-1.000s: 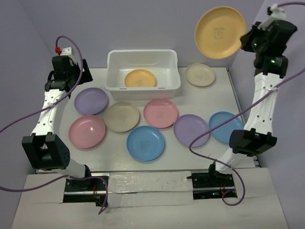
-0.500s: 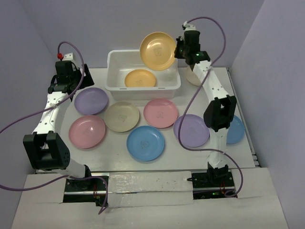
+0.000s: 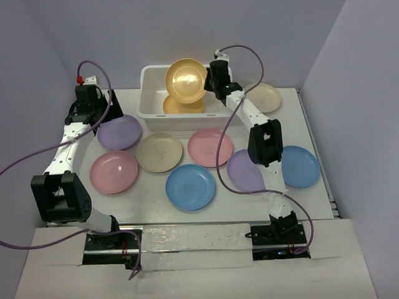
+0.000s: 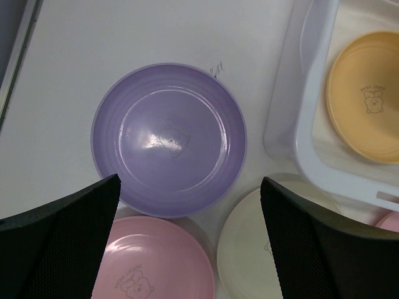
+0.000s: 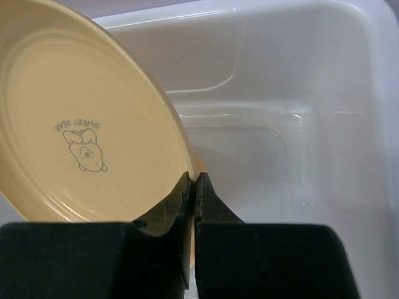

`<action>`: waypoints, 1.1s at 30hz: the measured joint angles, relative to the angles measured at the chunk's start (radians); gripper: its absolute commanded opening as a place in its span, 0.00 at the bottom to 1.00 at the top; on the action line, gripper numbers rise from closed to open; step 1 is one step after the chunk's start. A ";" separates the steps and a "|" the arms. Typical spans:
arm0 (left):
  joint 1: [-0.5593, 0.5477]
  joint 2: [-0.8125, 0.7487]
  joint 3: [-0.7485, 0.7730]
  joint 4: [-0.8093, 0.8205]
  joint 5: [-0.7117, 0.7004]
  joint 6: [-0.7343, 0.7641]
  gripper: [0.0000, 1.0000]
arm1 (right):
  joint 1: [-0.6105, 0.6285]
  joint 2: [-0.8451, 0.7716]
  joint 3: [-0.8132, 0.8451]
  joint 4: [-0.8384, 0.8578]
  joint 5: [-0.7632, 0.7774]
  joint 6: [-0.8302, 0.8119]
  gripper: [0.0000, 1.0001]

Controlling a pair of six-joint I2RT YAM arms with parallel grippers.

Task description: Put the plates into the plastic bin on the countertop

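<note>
Orange-yellow plate (image 3: 186,80) is held on edge above the plastic bin (image 3: 148,93), rim clamped in the right end effector (image 5: 193,184); lowering and release are needed next, left end effector (image 4: 189,184) spread over a lilac plate (image 4: 168,137).

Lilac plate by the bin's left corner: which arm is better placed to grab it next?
Left. The left gripper hangs open directly above that lilac plate, while the right gripper is shut on an orange-yellow plate over the plastic bin.
</note>
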 measured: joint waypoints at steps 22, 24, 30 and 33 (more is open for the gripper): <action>0.177 0.047 -0.056 -0.030 0.138 -0.058 0.99 | 0.013 0.115 0.035 0.071 -0.115 0.054 1.00; 0.264 0.089 -0.034 -0.036 0.159 -0.068 0.99 | 0.015 0.104 0.033 0.070 -0.143 0.054 1.00; 0.363 0.203 -0.014 -0.050 0.213 -0.062 0.96 | 0.018 -0.060 -0.045 0.052 -0.205 0.026 1.00; 0.359 0.260 -0.011 -0.048 0.260 -0.049 0.92 | 0.013 -0.216 -0.106 0.040 -0.220 -0.003 1.00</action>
